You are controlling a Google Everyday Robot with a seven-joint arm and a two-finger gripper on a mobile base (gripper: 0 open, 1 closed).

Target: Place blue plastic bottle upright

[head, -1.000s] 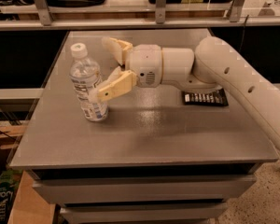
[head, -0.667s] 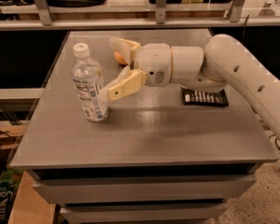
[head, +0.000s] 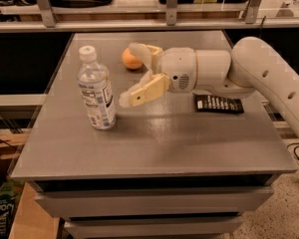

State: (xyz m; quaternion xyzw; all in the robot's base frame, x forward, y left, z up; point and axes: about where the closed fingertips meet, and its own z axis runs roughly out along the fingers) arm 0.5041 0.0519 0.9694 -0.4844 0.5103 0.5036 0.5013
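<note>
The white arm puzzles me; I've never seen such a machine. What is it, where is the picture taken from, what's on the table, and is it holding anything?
It is a robot's arm, reaching in from the right over a grey table. There is only one camera, and it looks down on the table from above and in front. At the arm's end is the gripper; its two jaws are spread wide and hold nothing. Just left of it, clear of the jaws, a clear water bottle with a white cap stands upright. Behind the gripper lies an orange ball, and further right on the table lies a flat black wrapper.
</note>
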